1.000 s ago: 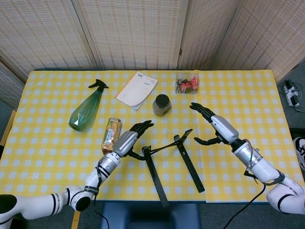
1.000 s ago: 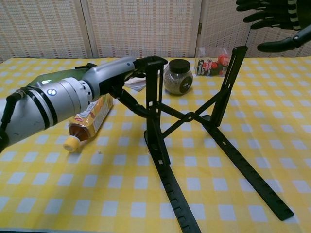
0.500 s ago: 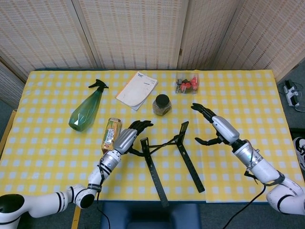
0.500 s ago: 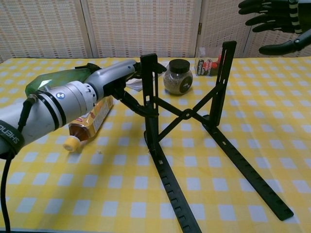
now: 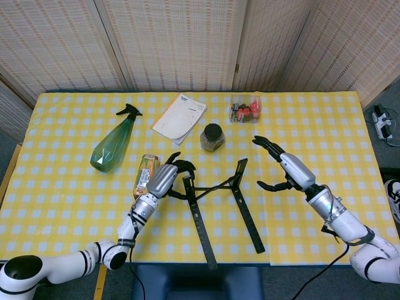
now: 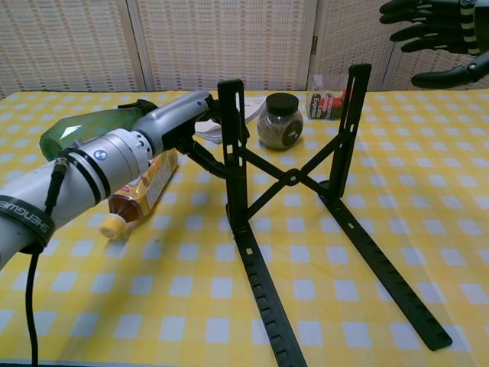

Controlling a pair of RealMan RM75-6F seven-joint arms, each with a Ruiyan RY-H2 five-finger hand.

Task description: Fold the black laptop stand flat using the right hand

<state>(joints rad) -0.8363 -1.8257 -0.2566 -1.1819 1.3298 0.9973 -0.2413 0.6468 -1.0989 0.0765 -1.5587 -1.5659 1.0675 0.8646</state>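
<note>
Left hand fingers curled round left upright of black laptop stand, grasping it; right hand spread, released, apart from the stand's right upright; stand mid-table, uprights raised, beside bottle and jar.

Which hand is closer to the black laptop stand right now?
Left. The left hand touches the laptop stand at its left upright; the right hand hovers open, off to its right.
</note>
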